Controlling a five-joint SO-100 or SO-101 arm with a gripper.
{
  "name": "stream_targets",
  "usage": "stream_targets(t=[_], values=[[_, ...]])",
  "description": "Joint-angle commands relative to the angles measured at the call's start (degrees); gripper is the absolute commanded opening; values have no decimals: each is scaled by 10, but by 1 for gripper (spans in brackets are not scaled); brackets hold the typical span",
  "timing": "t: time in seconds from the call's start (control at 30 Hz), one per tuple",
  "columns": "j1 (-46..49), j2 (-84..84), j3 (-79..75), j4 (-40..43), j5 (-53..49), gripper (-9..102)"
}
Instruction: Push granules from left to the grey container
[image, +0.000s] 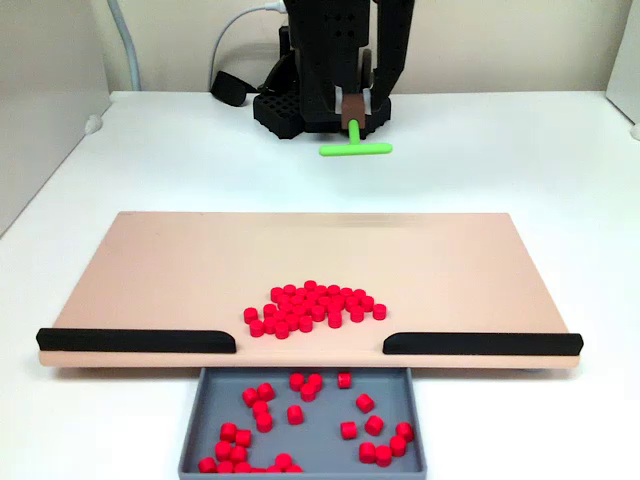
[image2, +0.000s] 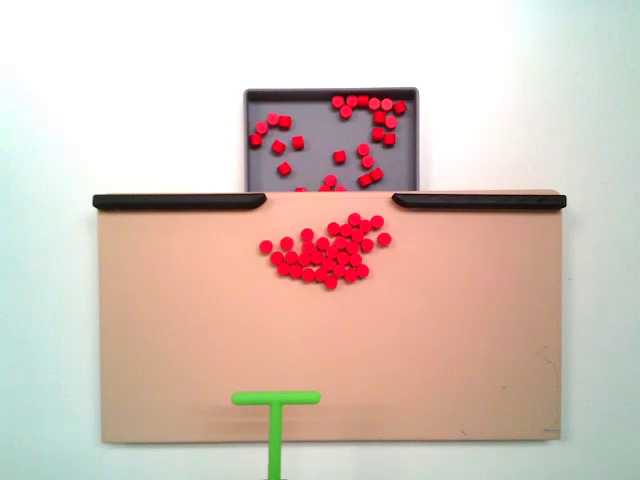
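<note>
In a fixed view that faces the arm, the black arm stands at the far edge of the white worktop (image: 120, 160). Its end effector (image: 355, 122) points down and is closed around the stem of a green T-shaped stick (image: 356, 146), whose crossbar hangs just above the worktop, beyond the far edge of the tan board (image: 180, 270). On the board a dense cluster of red granules (image: 315, 307) lies near the front edge, in line with the gap between two black strips, the left strip (image: 135, 340) and the right strip (image: 482, 343). Below that gap sits the grey container (image: 420, 430), its upper end tucked under the board's edge, with more red granules scattered inside it, thickest along its lower left and right corners.

In a fixed view from above, the grey container (image2: 252, 150) lies at the top, touching the board (image2: 450, 340) between the two strips. Granules are spread through the container, many toward its right side. The main pile (image2: 328, 250) rests on the board just below the gap. The green stick (image2: 275, 405) enters from the bottom edge, its crossbar over the board's lower part, well apart from the pile.
</note>
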Motion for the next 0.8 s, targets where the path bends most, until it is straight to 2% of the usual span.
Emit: stream_targets(t=[0.0,0.17,0.43,0.77], values=[[-40,10,-12,-2,88,0],[-102,10,-25,-2,250,0],[-107,-68,-28,-2,512,0],[-129,-162,-195,-2,714,0]])
